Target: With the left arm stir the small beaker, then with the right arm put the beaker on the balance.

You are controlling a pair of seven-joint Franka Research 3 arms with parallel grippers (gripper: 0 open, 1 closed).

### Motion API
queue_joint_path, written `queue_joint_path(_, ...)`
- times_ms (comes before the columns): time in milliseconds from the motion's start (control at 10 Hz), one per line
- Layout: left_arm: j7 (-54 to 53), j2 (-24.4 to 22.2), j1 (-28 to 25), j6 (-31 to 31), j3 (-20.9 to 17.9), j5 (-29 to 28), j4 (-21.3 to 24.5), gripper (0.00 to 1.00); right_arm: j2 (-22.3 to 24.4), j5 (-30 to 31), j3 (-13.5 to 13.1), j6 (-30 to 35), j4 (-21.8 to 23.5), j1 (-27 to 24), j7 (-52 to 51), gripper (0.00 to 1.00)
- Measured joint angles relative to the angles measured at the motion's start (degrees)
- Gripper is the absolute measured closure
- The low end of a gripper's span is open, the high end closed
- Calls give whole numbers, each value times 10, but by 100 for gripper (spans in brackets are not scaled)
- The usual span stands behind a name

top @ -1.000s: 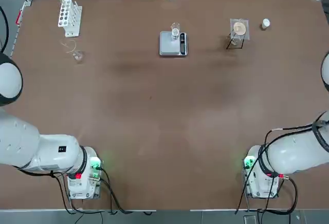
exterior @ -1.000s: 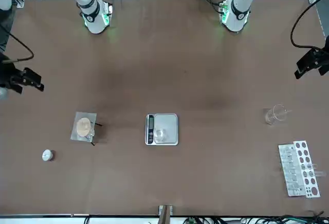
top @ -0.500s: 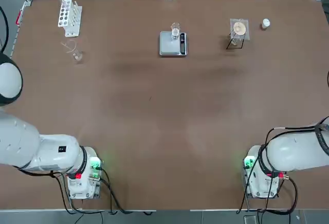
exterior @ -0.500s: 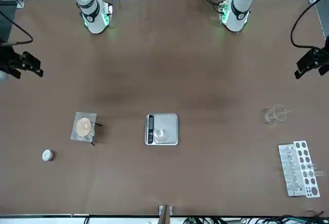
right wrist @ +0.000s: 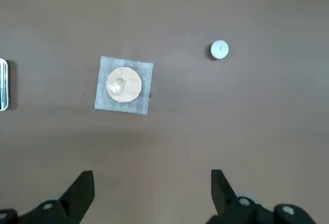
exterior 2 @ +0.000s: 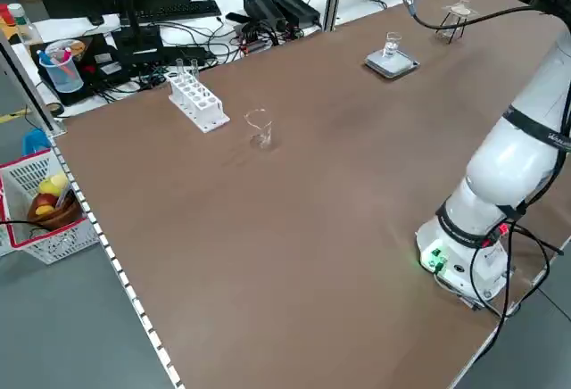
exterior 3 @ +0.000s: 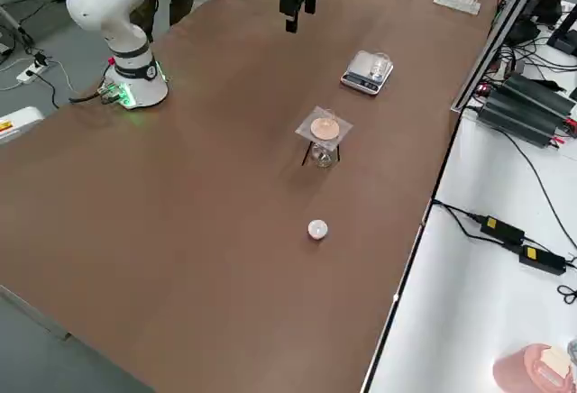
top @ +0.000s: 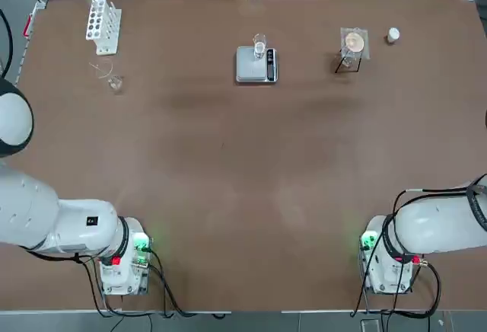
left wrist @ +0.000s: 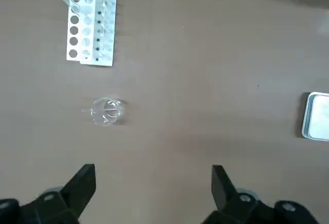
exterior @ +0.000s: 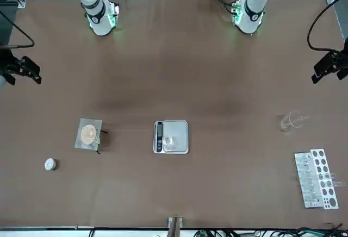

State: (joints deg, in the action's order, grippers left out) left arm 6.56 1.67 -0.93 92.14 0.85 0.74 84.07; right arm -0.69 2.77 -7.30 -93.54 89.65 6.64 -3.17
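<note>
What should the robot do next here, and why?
Probably nothing more than pulling back to rest. The small beaker already stands on the plate of the balance. The left tool and the right tool both hang open and empty, high above the table and well away from the beaker, so no grasp looks needed.

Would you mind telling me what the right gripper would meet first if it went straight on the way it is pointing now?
Most likely bare table. The right gripper points down, jaws open, with only brown tabletop between its fingers; the mesh-topped stand and small white bottle lie beyond that line. Height above the table is unclear.
</note>
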Motion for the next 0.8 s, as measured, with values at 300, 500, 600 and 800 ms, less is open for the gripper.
queue_joint_path(300,0,0,-3,0,-2,0,0,0,0,0,1,-7,3,0,1,0)
queue_joint_path(500,0,0,-2,0,-1,0,0,1,1,0,1,-7,4,0,1,0)
queue_joint_path(600,0,0,-2,0,-1,0,0,1,1,0,1,-7,4,0,2,0)
queue_joint_path(800,0,0,-1,0,-1,0,0,0,1,-3,1,-7,4,0,2,0)
